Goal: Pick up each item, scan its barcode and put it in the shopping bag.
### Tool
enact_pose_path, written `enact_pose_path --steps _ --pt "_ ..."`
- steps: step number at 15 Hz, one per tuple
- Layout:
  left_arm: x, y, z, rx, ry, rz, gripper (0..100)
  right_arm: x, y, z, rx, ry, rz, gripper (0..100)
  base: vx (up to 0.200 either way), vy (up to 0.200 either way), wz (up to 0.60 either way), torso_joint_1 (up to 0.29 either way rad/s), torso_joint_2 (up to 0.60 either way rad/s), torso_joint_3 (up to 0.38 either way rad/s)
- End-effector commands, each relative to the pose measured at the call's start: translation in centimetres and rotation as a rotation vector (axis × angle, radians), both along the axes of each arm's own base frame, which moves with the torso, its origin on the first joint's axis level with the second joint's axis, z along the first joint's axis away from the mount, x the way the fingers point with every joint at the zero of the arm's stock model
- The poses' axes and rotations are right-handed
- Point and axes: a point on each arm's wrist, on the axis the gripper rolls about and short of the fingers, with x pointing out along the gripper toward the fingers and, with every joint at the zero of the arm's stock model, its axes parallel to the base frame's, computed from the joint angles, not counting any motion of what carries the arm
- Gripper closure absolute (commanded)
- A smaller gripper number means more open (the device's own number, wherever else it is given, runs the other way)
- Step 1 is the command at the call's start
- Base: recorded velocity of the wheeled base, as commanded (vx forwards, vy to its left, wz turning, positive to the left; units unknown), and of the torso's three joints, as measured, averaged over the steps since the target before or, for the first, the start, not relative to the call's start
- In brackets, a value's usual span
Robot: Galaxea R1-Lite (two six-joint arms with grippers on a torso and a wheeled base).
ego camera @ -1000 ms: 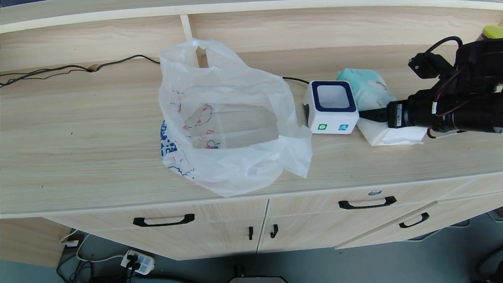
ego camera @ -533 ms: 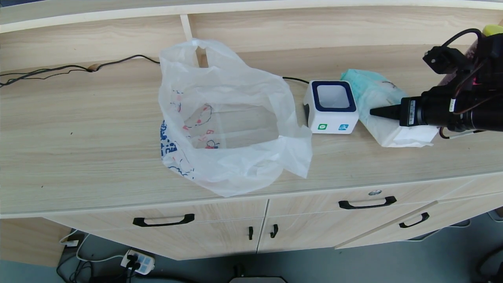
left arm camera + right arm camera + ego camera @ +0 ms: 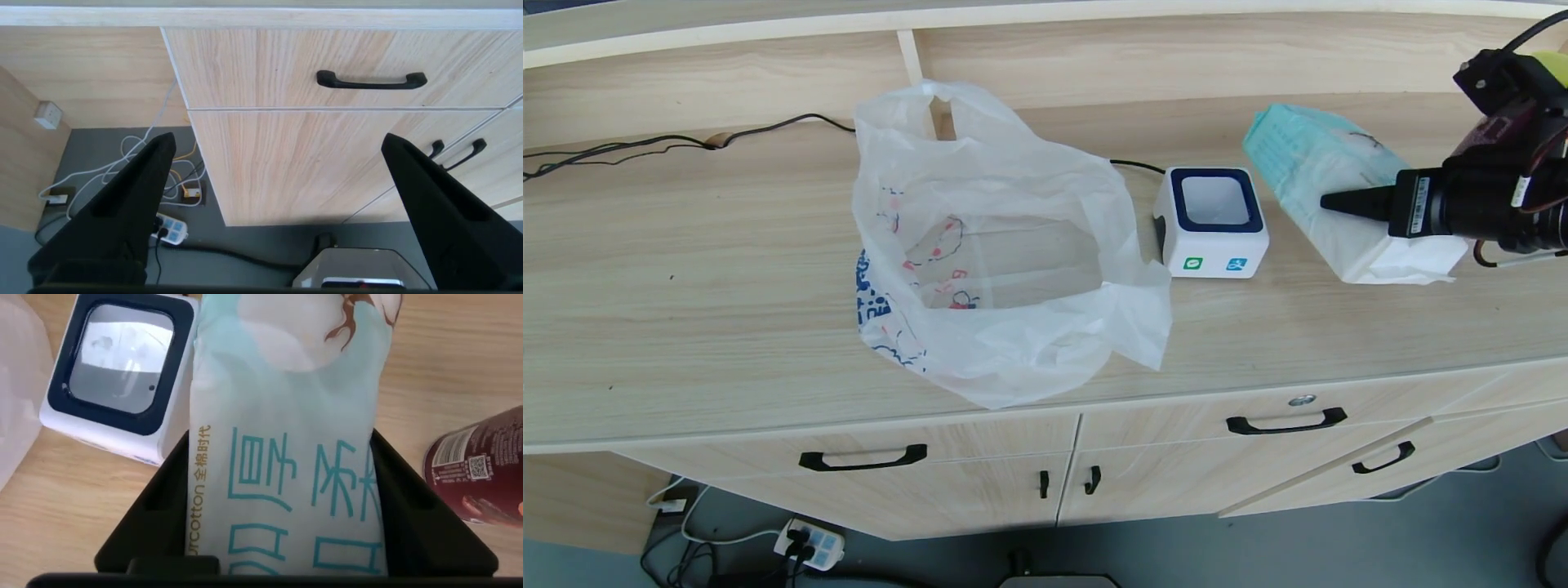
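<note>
A soft tissue pack (image 3: 1327, 175), teal on top and white below, hangs tilted above the counter to the right of the scanner. My right gripper (image 3: 1339, 202) is shut on it; in the right wrist view the pack (image 3: 286, 416) sits squeezed between the two black fingers (image 3: 155, 514). The white scanner (image 3: 1213, 220) with its dark-framed window stands on the counter, also seen as the scanner (image 3: 122, 376) beside the pack. The clear plastic shopping bag (image 3: 988, 245) stands open mid-counter, left of the scanner. My left gripper (image 3: 278, 212) is open, low in front of the cabinet drawers.
A dark red can (image 3: 482, 469) stands on the counter close to the pack, and a yellow-capped item (image 3: 1553, 64) shows behind the right arm. A black cable (image 3: 686, 143) runs along the back left. A raised wooden ledge (image 3: 1094, 49) bounds the counter's far side.
My right gripper has lifted the tissue pack off the counter and carried it up and to the right, away from the scanner. The bag and scanner have not moved.
</note>
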Motion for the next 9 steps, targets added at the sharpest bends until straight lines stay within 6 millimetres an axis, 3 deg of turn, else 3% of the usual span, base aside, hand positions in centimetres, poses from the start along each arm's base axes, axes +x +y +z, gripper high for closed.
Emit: enact_pose_path --steps 1,3,5,7,9 --pt "0.0 0.0 0.0 0.0 0.001 0.0 0 -5.4 -0.1 1.3 0.007 -0.061 0.015 100 0.0 0.0 0.0 0.0 0.0 0.0" --pt "0.0 0.0 0.0 0.002 0.001 0.0 0 -10.1 0.4 0.5 0.033 -0.068 0.071 100 0.0 0.0 0.0 0.0 0.0 0.0" --pt "0.0 0.0 0.0 0.0 0.001 0.0 0 -13.6 1.4 -0.5 0.119 -0.047 0.153 100 0.0 0.0 0.0 0.0 0.0 0.0" --pt "0.0 0.0 0.0 0.0 0.001 0.0 0 -16.1 2.2 -1.5 0.2 -0.024 0.247 100 0.0 0.0 0.0 0.0 0.0 0.0" --pt "0.0 0.0 0.0 0.0 0.001 0.0 0 -17.4 3.7 -1.7 0.379 0.053 0.355 100 0.0 0.0 0.0 0.0 0.0 0.0"
